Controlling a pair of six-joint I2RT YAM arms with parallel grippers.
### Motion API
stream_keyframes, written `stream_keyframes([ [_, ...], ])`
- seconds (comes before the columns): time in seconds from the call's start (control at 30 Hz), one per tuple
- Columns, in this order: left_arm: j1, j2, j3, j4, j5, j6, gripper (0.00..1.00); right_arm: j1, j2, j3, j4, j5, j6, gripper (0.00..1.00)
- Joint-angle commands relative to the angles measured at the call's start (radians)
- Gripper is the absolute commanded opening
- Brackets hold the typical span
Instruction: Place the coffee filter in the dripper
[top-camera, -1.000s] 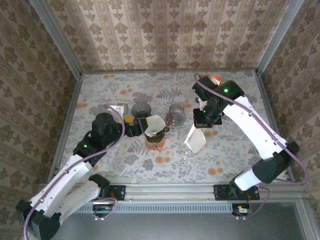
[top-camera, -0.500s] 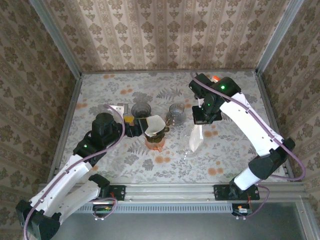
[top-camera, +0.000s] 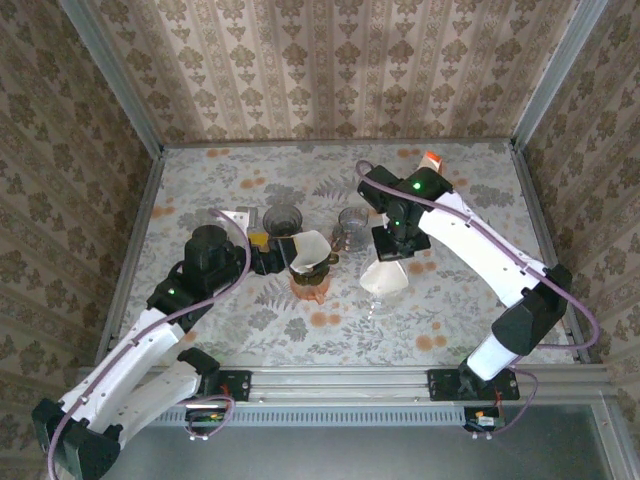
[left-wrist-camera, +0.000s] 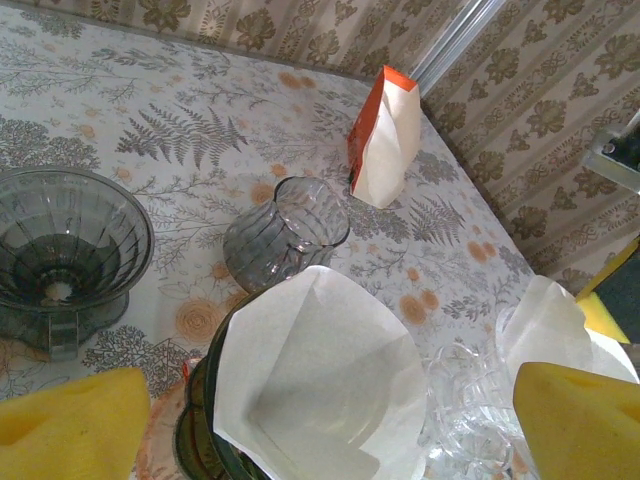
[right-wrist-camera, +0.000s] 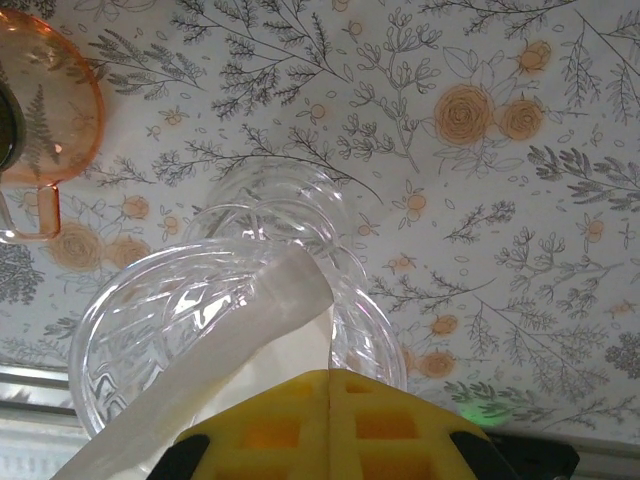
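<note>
My right gripper (top-camera: 388, 248) (right-wrist-camera: 330, 385) is shut on the top edge of a white coffee filter (top-camera: 384, 278) (right-wrist-camera: 215, 365). The filter hangs down over a clear glass dripper (right-wrist-camera: 150, 300) (left-wrist-camera: 470, 415) that stands on the flowered table. Its lower tip is at the dripper's rim. My left gripper (top-camera: 266, 256) (left-wrist-camera: 325, 425) stands open, its yellow fingertips (left-wrist-camera: 70, 430) on either side of a dark dripper (top-camera: 310, 270) (left-wrist-camera: 195, 430). A second white filter (left-wrist-camera: 315, 385) sits spread open in the dark dripper.
A grey glass dripper (top-camera: 283, 218) (left-wrist-camera: 60, 250) and a ribbed glass carafe (top-camera: 352, 228) (left-wrist-camera: 285, 235) stand behind the dark dripper. An orange and white bag (top-camera: 432, 160) (left-wrist-camera: 385, 135) is at the back right. An orange cup (right-wrist-camera: 45, 110) sits under the dark dripper.
The right arm has moved left and turned its wrist. The hanging filter went from broadside to edge-on and back to broadside, and shifted slightly left. The left arm is still.
</note>
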Motion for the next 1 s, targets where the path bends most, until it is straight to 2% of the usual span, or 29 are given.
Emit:
stream_keyframes([
  [0.0, 0.008, 0.002, -0.010, 0.009, 0.022, 0.014, 0.95, 0.017, 0.010, -0.019, 0.012, 0.048, 0.008, 0.00],
  [0.5, 0.008, 0.017, -0.003, 0.018, 0.049, -0.001, 0.96, 0.051, -0.009, -0.070, 0.054, 0.070, 0.015, 0.02],
  [0.73, 0.008, 0.044, 0.026, 0.021, 0.084, -0.003, 0.95, 0.054, -0.080, -0.091, 0.073, 0.091, 0.031, 0.32],
  [0.77, 0.008, 0.052, 0.034, 0.020, 0.095, -0.002, 0.93, 0.055, -0.090, -0.097, 0.078, 0.093, 0.032, 0.38],
  [0.87, -0.001, 0.092, 0.078, 0.000, 0.138, 0.015, 0.77, 0.055, -0.121, -0.116, 0.096, 0.099, 0.035, 0.51],
  [0.97, -0.050, 0.138, 0.144, -0.057, 0.133, 0.059, 0.74, 0.054, -0.159, -0.131, 0.115, 0.121, 0.027, 0.61],
])
